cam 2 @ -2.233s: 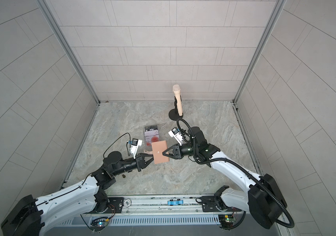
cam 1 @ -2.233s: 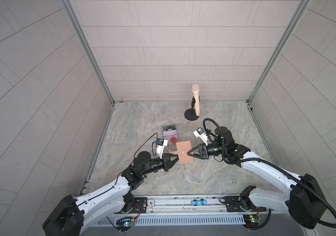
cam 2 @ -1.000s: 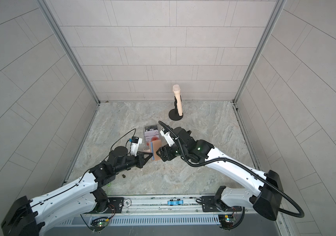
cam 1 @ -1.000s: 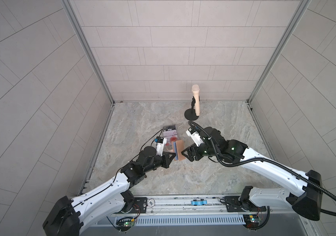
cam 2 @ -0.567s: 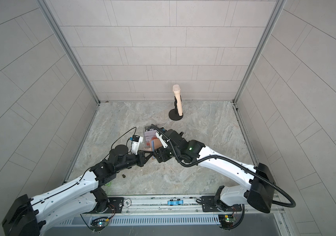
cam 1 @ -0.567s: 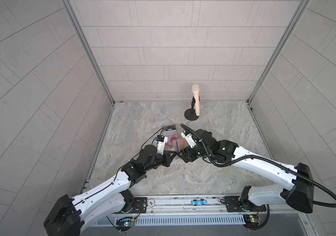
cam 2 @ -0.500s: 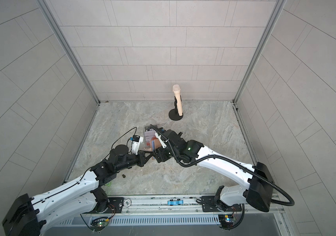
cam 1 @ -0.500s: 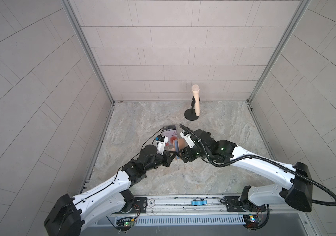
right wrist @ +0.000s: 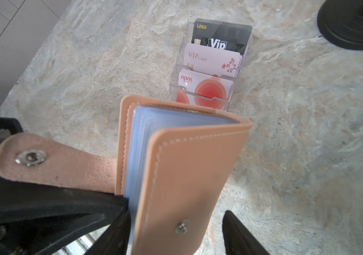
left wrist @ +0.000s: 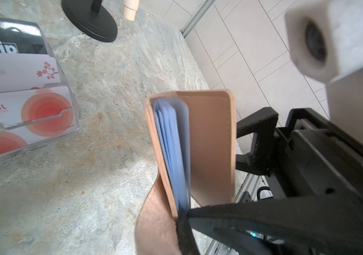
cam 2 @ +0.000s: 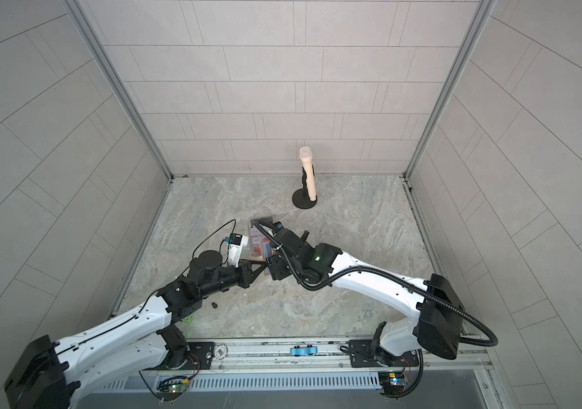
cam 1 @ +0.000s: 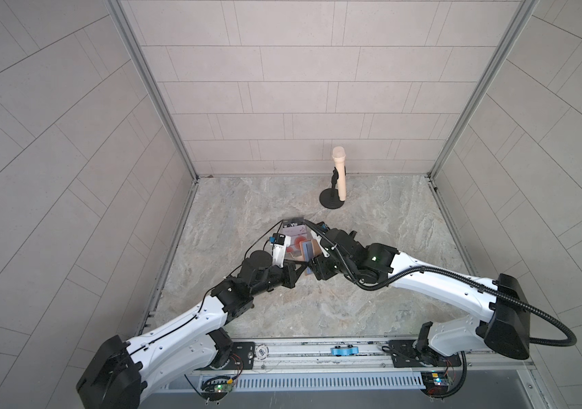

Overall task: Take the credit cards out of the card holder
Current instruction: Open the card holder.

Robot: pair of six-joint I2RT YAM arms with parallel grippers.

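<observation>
The tan-pink card holder point(right wrist: 189, 167) hangs above the table, half open, with blue-grey sleeves point(left wrist: 171, 143) fanned between its covers. My left gripper point(left wrist: 182, 215) is shut on its back cover and sleeves, beside the loose snap tab point(right wrist: 43, 161). The right gripper point(right wrist: 173, 229) is open and straddles the front cover, with a gap at one finger point(right wrist: 235, 231). Both show in a top view, left gripper point(cam 1: 298, 271) and card holder point(cam 1: 309, 249). The credit cards stand in a clear plastic box point(right wrist: 200, 102): dark "Vip" point(right wrist: 220, 37), pink point(right wrist: 211, 59), white with red circles point(right wrist: 207, 88).
A beige microphone on a black round stand point(cam 1: 335, 184) stands at the back of the marble table. The clear box point(cam 1: 293, 233) sits just behind the two grippers. Tiled walls close in the left, right and back. A small speck point(cam 2: 214, 304) lies near the left arm.
The right arm has swung left to the card holder and its jaws have opened around the front cover. The left gripper has kept its hold and barely moved.
</observation>
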